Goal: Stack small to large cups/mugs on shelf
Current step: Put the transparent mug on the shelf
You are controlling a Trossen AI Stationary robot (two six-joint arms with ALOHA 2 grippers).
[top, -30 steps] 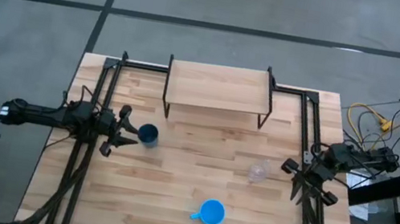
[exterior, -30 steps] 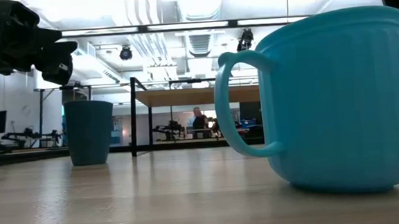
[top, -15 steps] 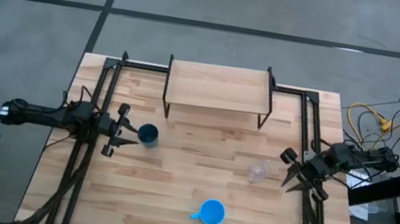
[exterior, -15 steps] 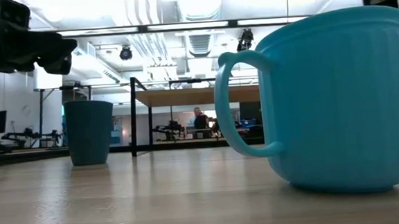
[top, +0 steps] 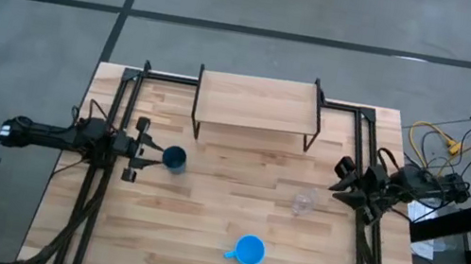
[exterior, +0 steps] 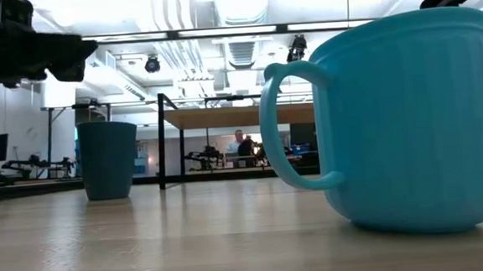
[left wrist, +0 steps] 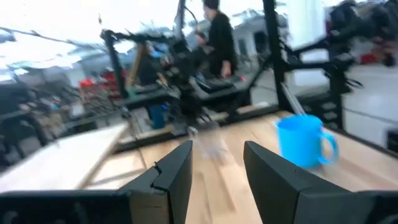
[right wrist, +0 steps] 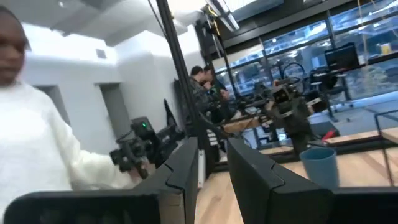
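The dark navy cup stands upright on the table's left half. My left gripper is open just left of it, fingers level, touching nothing. The clear glass stands right of centre. The bright blue mug sits near the near edge, handle to the left. The shelf stands by the far edge on black legs. My right gripper is open at the table's right edge, above the table and right of the glass.
Black frame rails run along the table's left and right sides under each arm. Cables lie off the right edge. A person in a white sleeve shows in the right wrist view, and other people stand in the room behind.
My right gripper has swung from pointing at the near edge toward the far edge and has tipped up until it is about level. My left gripper has turned at the wrist, staying beside the navy cup. The cups, mug and shelf have stayed where they were.
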